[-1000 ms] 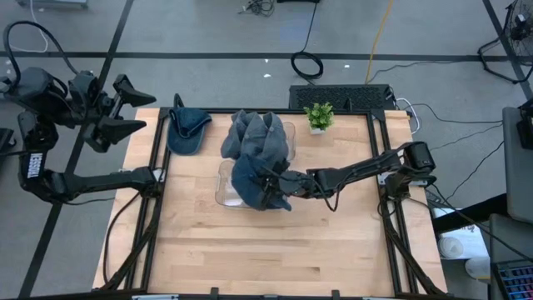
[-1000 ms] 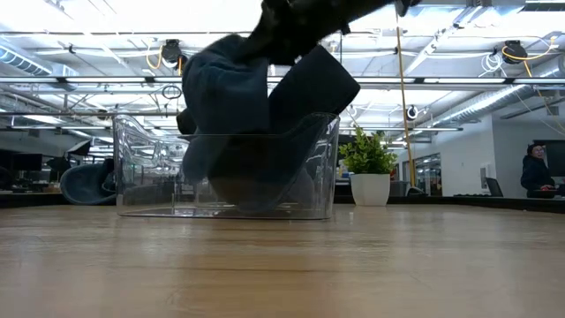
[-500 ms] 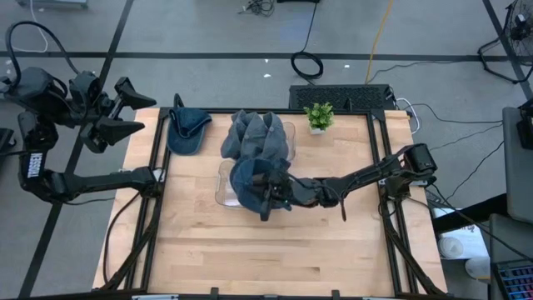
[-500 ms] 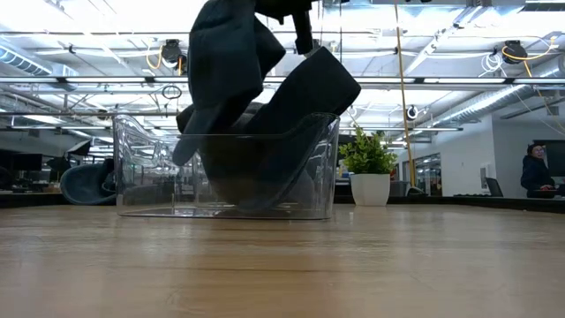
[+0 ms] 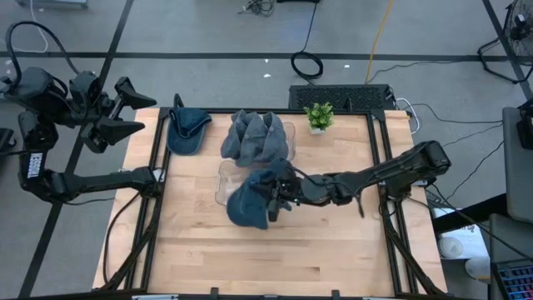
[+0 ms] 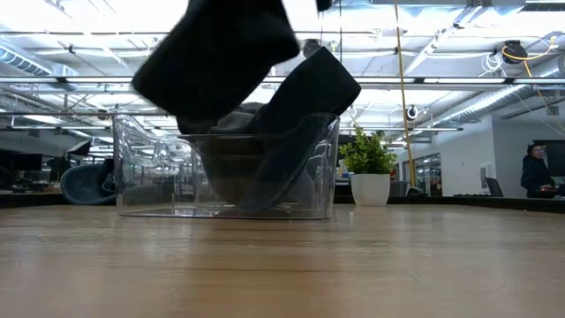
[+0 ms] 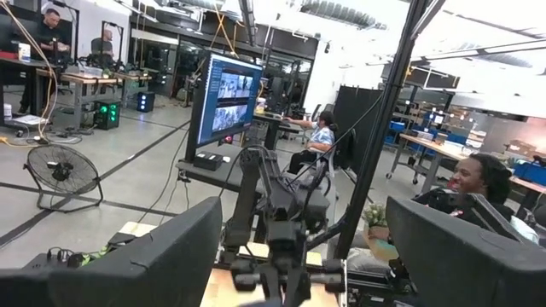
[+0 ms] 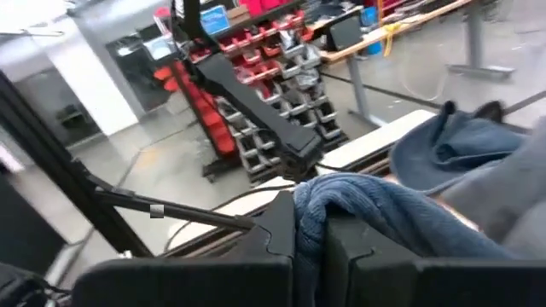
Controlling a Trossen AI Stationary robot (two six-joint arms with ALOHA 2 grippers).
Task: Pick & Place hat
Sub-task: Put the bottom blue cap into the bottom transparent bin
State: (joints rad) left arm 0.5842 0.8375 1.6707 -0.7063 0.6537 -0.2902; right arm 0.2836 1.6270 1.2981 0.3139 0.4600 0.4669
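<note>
A blue hat [image 5: 247, 206] hangs from my right gripper [image 5: 276, 192] over the near rim of a clear plastic bin [image 5: 223, 175]. In the low view the hat [image 6: 221, 57] is above the bin's rim [image 6: 229, 137]. More blue hats [image 5: 255, 137] are piled in the bin's far part and stick up over its rim. One more hat [image 5: 187, 128] lies on the table's far left corner. My left gripper [image 5: 127, 107] is open, raised beyond the table's far left corner. My right gripper pinches a bunched fold of the hat's cloth [image 8: 317, 211] between its two fingers, coming in roughly level from the table's right. The hat is lifted clear of the bin and table, and most of it droops to the left of the fingers [image 5: 283, 188].
A small potted plant [image 5: 318, 116] stands at the far edge, right of the bin. The table's near half [image 5: 266, 258] is bare wood. Black rails [image 5: 379, 167] frame the table. People are in the room beyond.
My right gripper has drawn the hat up out of the bin and carried it toward the table's near edge. The hat, which reached down into the bin a second ago, now hangs above its rim and has swung leftward.
</note>
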